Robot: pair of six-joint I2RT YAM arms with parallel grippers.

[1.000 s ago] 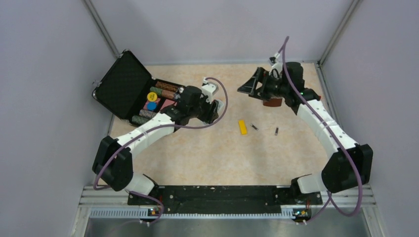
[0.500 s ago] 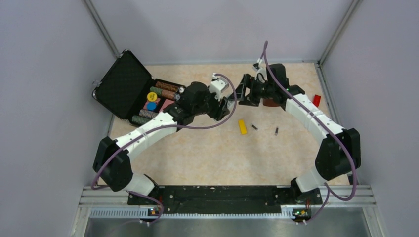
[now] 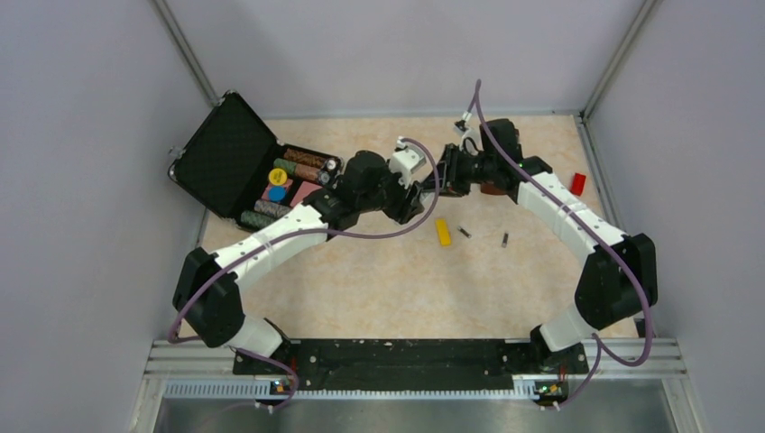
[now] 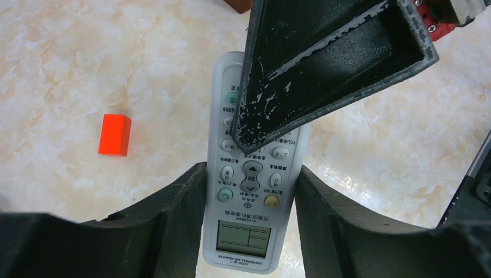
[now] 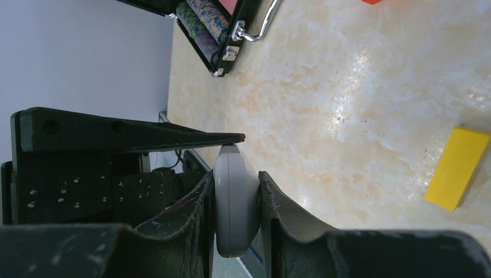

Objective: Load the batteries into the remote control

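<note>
Right end effector [image 5: 234,179] has just swung in and clamped the faces of the small flat white plastic remote control [image 4: 252,179], gripped edgewise above the table [image 3: 361,280] by the left end effector [image 4: 250,169]. Handover likely; the slim dark batteries [image 3: 465,232] lie untouched.

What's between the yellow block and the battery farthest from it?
The other battery, lying between the yellow block and the far battery; shows in the top view.

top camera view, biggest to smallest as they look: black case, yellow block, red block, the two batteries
1. black case
2. yellow block
3. red block, only slightly smaller
4. left battery and right battery, alike, not ranked
</note>
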